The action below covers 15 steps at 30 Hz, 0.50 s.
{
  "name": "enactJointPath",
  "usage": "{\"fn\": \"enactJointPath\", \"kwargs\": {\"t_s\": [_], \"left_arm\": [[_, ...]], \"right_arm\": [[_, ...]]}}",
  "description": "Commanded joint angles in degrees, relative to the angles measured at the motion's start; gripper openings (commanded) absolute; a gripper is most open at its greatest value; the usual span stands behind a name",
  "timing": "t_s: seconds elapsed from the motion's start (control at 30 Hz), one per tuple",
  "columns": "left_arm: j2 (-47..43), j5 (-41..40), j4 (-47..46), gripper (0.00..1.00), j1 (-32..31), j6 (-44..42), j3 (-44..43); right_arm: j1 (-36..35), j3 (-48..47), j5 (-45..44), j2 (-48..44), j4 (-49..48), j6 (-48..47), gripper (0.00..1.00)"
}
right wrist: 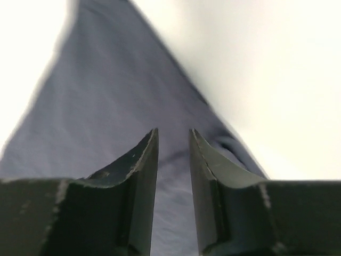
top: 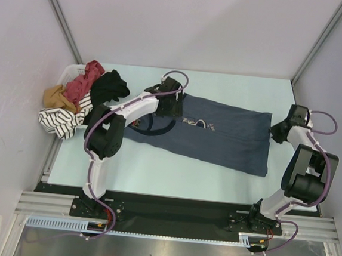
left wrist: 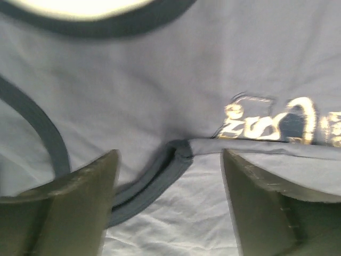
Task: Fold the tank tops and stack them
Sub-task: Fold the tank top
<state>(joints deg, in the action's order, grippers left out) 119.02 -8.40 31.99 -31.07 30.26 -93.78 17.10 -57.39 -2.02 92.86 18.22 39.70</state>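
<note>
Step in hand (judged): laying the blue-grey tank top (top: 230,139) flat and squaring it before the next fold; both claws stand over its ends with nothing lifted.
Blue-grey tank top: spread lengthwise across the middle of the tabletop (top: 214,180), strap end to the left, hem end to the right, pale print (top: 196,123) near its middle.
Left claw (top: 171,107): jaws wide apart and empty, just above the strap end.
Left wrist view: the dark trim (left wrist: 154,181) curves up between the two fingers of the left claw (left wrist: 169,154); the print (left wrist: 266,120) lies just beyond the right-hand finger.
Right claw (top: 275,132): at the far right corner of the hem; jaws parted by a narrow gap, no cloth seen pinched.
Right wrist view: the cloth (right wrist: 106,106) runs away from the right claw (right wrist: 173,132) in a long taper; its edge passes close under the fingers.
Red tank top (top: 86,80): crumpled in the heap of clothes (top: 64,115) at the far left, well apart from both claws.
Doing it well: take only the top layer at each corner, pinch trim and hem edge squarely, and move both ends together so that the fold line comes out straight.
Risk (judged): a shallow pinch on the trim may slip.
</note>
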Motion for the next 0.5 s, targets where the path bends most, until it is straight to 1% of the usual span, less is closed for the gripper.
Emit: {"fn": "enactJointPath", "kwargs": {"t_s": [0.0, 0.03, 0.07, 0.1, 0.13, 0.17, 0.2, 0.23, 0.27, 0.3, 0.33, 0.37, 0.43, 0.47], "left_arm": [[-2.4, 3.5, -1.3, 0.89, 1.3, -6.3, -8.8], [0.0, 3.0, 0.8, 0.98, 1.2, -7.0, -14.0], [1.3, 2.3, 1.3, 1.0, 1.2, -7.5, -16.8], [2.8, 1.9, 1.8, 1.0, 1.3, -9.0, -19.2], [5.8, 1.3, 2.2, 1.0, 1.4, -9.3, -24.2], [7.6, 1.3, 3.4, 1.0, 1.9, -9.5, -27.0], [9.3, 1.5, 4.4, 1.0, 2.2, -9.7, -29.9], [12.5, 2.2, 4.7, 1.0, 2.5, -9.9, -34.8], [13.8, 3.2, 4.1, 1.0, 3.1, -10.0, -36.5], [14.8, 3.7, 3.4, 1.0, 3.5, -10.4, -37.8], [16.1, 4.4, 2.0, 0.99, 3.9, -10.7, -38.1], [16.4, 6.3, -1.5, 0.99, 4.8, -10.9, -37.7], [17.5, 7.5, -4.7, 0.98, 5.8, -10.3, -35.9], [17.9, 9.9, -6.2, 0.97, 6.7, -9.7, -35.2]], "right_arm": [[-0.4, -6.4, 4.8, 1.3, -3.0, -5.9, 0.35], [-0.3, -8.5, 6.4, 2.2, -3.2, -7.1, 0.36], [-0.3, -9.3, 8.4, 3.1, -3.8, -8.4, 0.37], [-0.1, -9.9, 9.0, 4.9, -4.4, -8.7, 0.41], [-0.2, -10.0, 10.1, 5.6, -5.6, -8.9, 0.48], [-0.1, -10.1, 11.5, 6.4, -8.2, -9.1, 0.62], [-0.1, -10.5, 11.5, 8.0, -8.6, -9.0, 0.82], [-0.1, -12.4, 11.1, 9.2, -8.8, -9.1, 0.8], [-0.3, -13.5, 10.5, 10.3, -8.4, -9.7, 0.71], [-0.3, -15.2, 9.9, 13.0, -7.6, -9.9, 0.66], [-0.5, -16.7, 9.1, 14.4, -6.5, -10.0, 0.62], [-0.6, -19.9, 7.7, 15.6, -4.8, -10.3, 0.56], [-0.7, -22.1, 6.6, 18.8, -4.1, -10.4, 0.52], [-0.9, -23.8, 5.3, 19.8, -4.0, -10.5, 0.51]]}}
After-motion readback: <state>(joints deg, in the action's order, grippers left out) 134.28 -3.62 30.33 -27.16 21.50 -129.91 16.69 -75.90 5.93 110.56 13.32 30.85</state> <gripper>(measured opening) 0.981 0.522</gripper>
